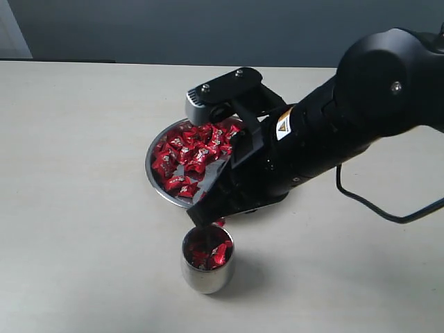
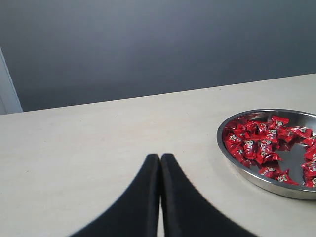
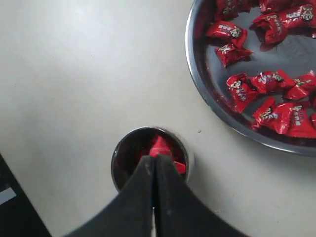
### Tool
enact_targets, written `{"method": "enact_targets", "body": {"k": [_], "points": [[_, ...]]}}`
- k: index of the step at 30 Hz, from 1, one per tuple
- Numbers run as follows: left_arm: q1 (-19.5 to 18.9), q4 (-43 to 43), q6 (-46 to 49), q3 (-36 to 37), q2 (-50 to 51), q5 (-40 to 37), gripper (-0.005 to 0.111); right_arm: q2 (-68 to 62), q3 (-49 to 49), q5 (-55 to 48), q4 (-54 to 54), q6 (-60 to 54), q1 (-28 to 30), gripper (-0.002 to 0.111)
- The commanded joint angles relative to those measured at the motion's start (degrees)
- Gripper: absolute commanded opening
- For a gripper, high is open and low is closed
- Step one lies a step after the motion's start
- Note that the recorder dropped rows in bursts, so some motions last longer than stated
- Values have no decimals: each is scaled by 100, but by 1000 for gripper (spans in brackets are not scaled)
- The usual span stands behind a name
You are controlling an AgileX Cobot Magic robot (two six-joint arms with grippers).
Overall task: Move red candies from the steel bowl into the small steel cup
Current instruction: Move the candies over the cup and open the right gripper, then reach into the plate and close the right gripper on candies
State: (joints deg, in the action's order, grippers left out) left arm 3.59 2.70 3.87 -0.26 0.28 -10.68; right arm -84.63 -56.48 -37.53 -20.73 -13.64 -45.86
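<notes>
Since each sweet is light, crinkly and slick in its wrapper, a pinch on a crimped end should hold best. Nearest on the desk [image 1: 83, 243] stands the small steel cup [image 1: 207, 276], some red candies [image 1: 216, 255] inside. Directly over its mouth hangs the right gripper [image 1: 200, 216], jaws clamped on a single candy [image 3: 159, 146]. Just beyond, the steel bowl [image 1: 154, 173] holds the heap. The left gripper [image 2: 159, 159], off left, is closed, empty.

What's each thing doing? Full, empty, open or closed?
Wide shallow steel bowl: upright, partly filled.
Small rounded steel cup: upright, partly filled.
Shiny red wrapped candies: most in bowl, few in cup.
Right black pincer: shut on one candy above the cup.
Left black pincer: shut, empty.
</notes>
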Motion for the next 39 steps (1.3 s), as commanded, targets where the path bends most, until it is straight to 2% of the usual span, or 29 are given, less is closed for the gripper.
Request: {"method": "enact_targets", "body": {"k": [1, 5, 7, 8, 9, 12, 15, 22, 32, 39], "points": [[-3, -2, 4, 26, -28, 34, 2, -7, 47, -70, -82, -33, -5, -1], [-3, -2, 4, 26, -28, 34, 2, -286, 47, -219, -252, -152, -5, -1], [-3, -2, 4, 26, -28, 34, 2, -508, 47, -241, -413, -372, -5, 8], [-3, -2, 4, 26, -28, 34, 2, -623, 47, -216, -436, -421, -5, 18], [-3, -2, 4, 26, -28, 34, 2, -650, 47, -216, -446, -434, -5, 22], [-3, -2, 4, 26, -28, 34, 2, -687, 47, -167, -446, -434, -5, 29], [-3, -2, 4, 26, -28, 34, 2, -659, 11, 91, -205, -443, 11, 30], [-3, -2, 4, 26, -28, 34, 2, -742, -263, 2021, -25, -325, 289, 30], [-3, -2, 4, 26, -28, 34, 2, -2240, -1152, 1025, 381, -325, 891, 30], [-3, -2, 4, 26, -28, 45, 2, -2696, -1472, 613, 592, -325, 1241, 30]]}}
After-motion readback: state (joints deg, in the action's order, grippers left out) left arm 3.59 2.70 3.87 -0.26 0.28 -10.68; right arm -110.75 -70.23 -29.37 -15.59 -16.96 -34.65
